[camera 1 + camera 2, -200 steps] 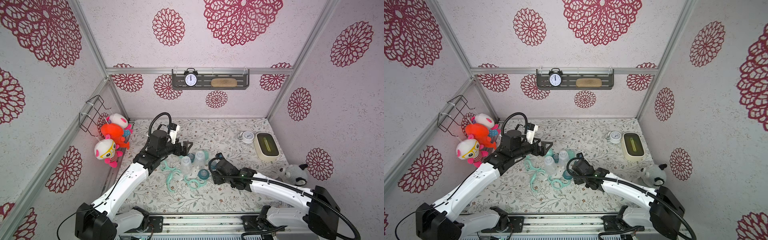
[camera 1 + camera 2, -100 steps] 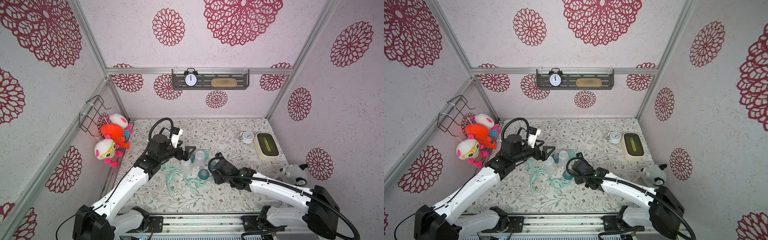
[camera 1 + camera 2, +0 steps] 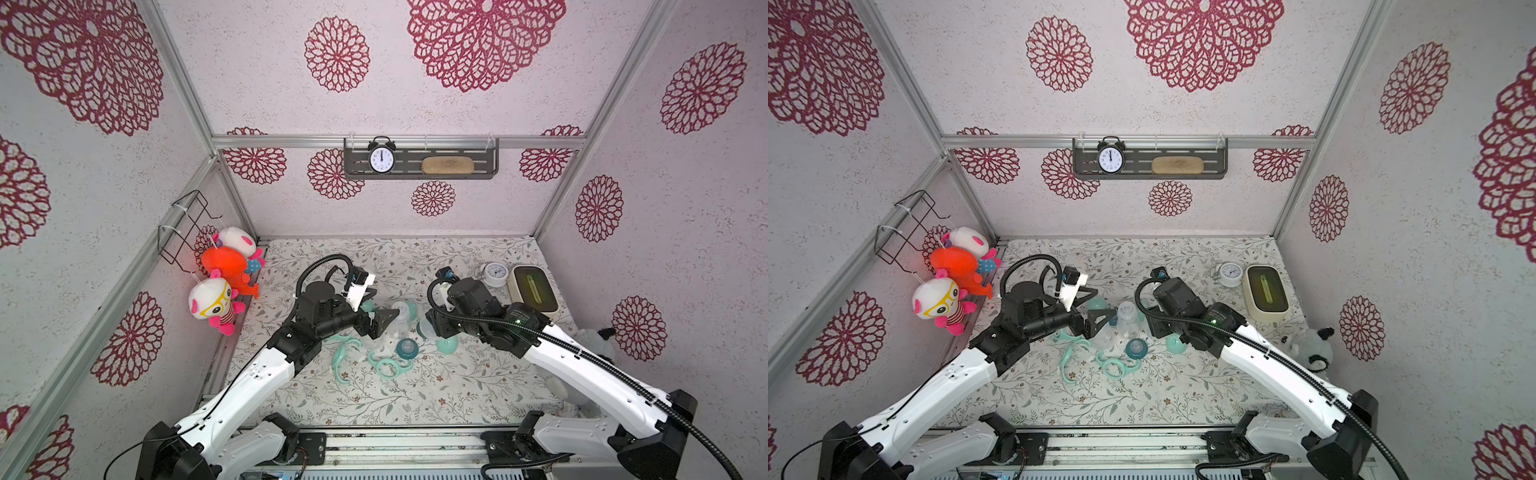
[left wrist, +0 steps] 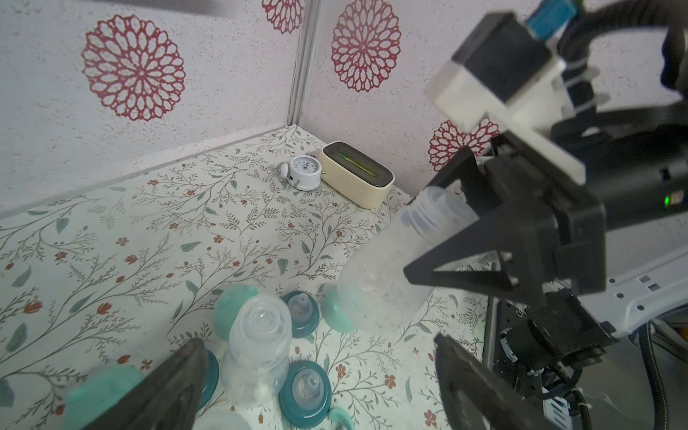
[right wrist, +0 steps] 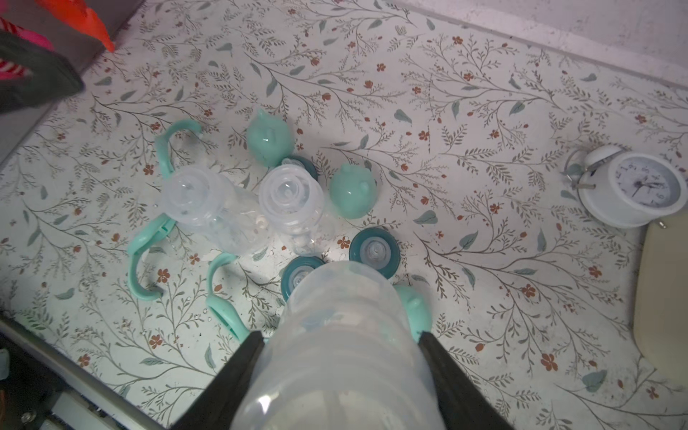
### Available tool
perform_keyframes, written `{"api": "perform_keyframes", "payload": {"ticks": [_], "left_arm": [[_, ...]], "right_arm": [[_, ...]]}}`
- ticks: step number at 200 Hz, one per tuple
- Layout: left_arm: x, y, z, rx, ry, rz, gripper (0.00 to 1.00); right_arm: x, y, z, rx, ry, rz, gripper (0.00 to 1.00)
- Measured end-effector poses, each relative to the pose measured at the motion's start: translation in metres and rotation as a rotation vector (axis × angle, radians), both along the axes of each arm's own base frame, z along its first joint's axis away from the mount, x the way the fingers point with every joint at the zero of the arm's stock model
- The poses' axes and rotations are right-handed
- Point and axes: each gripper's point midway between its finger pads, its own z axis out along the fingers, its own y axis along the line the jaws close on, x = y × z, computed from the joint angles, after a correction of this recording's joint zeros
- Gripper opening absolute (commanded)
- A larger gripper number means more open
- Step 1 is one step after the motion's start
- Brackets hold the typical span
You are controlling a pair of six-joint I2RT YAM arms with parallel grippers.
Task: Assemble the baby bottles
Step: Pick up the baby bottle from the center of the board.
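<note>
Pinching a tilted bottle (image 5: 342, 357) are the right fingers (image 5: 231, 383); left fingers (image 4: 473, 391) stand spread.

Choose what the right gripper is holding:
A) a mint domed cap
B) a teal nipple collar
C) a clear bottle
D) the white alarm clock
C: the right wrist view shows the right gripper clamped on both sides of a clear bottle.

Clear smooth plastic bottle (image 5: 346, 327); glossy mint caps (image 5: 352, 191)
</note>
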Motion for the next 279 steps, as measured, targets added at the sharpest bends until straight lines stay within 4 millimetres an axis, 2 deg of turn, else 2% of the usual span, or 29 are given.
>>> {"api": "perform_keyframes", "payload": {"ticks": [32,65,97,149,189,247,279], "left_arm": [[-0.014,-0.01,-0.015,0.019,-0.039,-0.037,0.98],[-0.022,-0.014,-0.033,0.033,-0.069,-0.042,0.98],[-0.034,-0.016,-0.039,0.027,-0.121,-0.043,0.98],[-0.036,-0.017,-0.028,0.003,-0.196,-0.032,0.98],[-0.032,-0.024,-0.028,-0.01,-0.213,-0.033,0.98],[-0.024,-0.028,-0.031,-0.01,-0.227,-0.022,0.98],[-0.022,-0.028,-0.033,-0.006,-0.226,-0.014,0.99]], "right_arm": [[0.005,0.003,0.032,0.042,-0.011,0.05,0.41],[0.008,0.023,0.052,0.081,0.005,0.138,0.43],[0.008,0.045,0.05,0.104,0.057,0.217,0.43],[0.001,0.069,0.041,0.147,0.142,0.313,0.42],[-0.004,0.08,0.039,0.169,0.177,0.356,0.41],[-0.012,0.091,0.054,0.209,0.172,0.406,0.41],[-0.014,0.096,0.053,0.213,0.184,0.422,0.4]]}}
